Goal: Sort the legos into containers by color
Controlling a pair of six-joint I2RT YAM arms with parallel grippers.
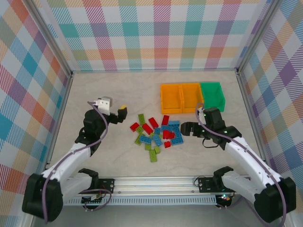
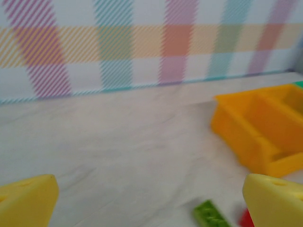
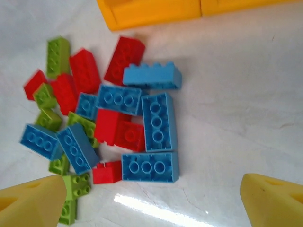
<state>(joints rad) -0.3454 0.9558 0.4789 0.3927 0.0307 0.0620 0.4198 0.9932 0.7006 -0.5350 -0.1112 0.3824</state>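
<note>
The legos (image 1: 156, 132) lie in a loose pile of red, blue and lime green bricks at mid-table. From the right wrist I look down on the blue bricks (image 3: 150, 166), red bricks (image 3: 124, 59) and green bricks (image 3: 57, 54). My right gripper (image 1: 187, 128) (image 3: 151, 203) hovers open at the pile's right edge, holding nothing. My left gripper (image 1: 122, 112) (image 2: 151, 208) is open and empty, left of the pile and raised, with a green brick (image 2: 210, 215) ahead to its right. Three containers stand in a row behind the pile: two orange bins (image 1: 171, 98) (image 1: 191, 97) and a green bin (image 1: 212, 96).
Checked walls close off the table at the back and both sides. Bare tabletop (image 1: 109, 90) stretches left of the bins. An orange bin (image 2: 260, 127) shows at the right in the left wrist view. A metal rail (image 1: 156, 182) runs along the near edge.
</note>
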